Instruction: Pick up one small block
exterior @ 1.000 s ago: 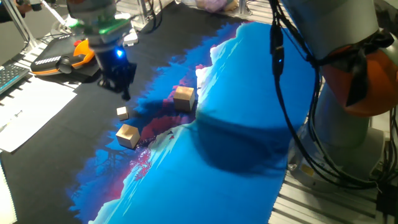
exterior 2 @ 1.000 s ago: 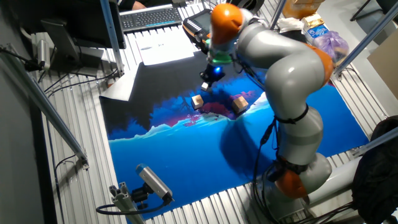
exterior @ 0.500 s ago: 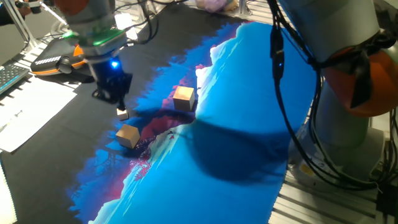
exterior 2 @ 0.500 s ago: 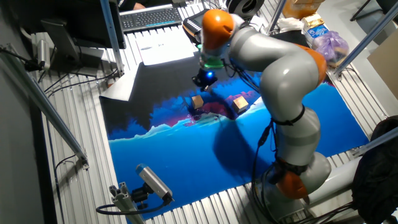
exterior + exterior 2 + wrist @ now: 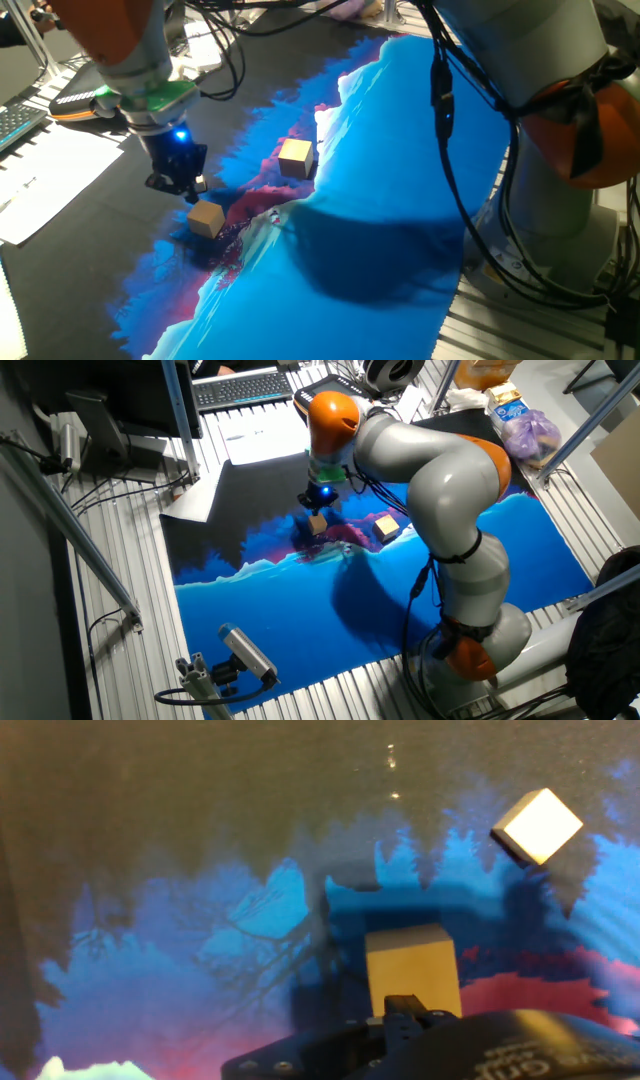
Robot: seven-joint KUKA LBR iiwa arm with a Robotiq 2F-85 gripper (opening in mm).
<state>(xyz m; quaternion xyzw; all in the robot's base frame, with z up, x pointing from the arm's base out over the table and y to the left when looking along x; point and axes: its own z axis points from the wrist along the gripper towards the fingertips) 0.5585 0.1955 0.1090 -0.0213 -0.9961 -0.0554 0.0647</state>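
Small block (image 5: 205, 217) pale tan; mat (image 5: 380, 200) blue, magenta, black.

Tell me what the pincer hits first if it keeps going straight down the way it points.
Most likely the small block, which sits just ahead of the pincer in the hand view. The tiny whitish cube lies off to the side. Depth is unclear.

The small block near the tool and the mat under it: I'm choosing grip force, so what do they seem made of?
The small block looks like plain unfinished wood: pale tan, matte, sharp edges, no paint or gloss. The mat looks like printed fabric or soft rubber with a blue and pink landscape; it shows a slight sheen, so which one is uncertain.
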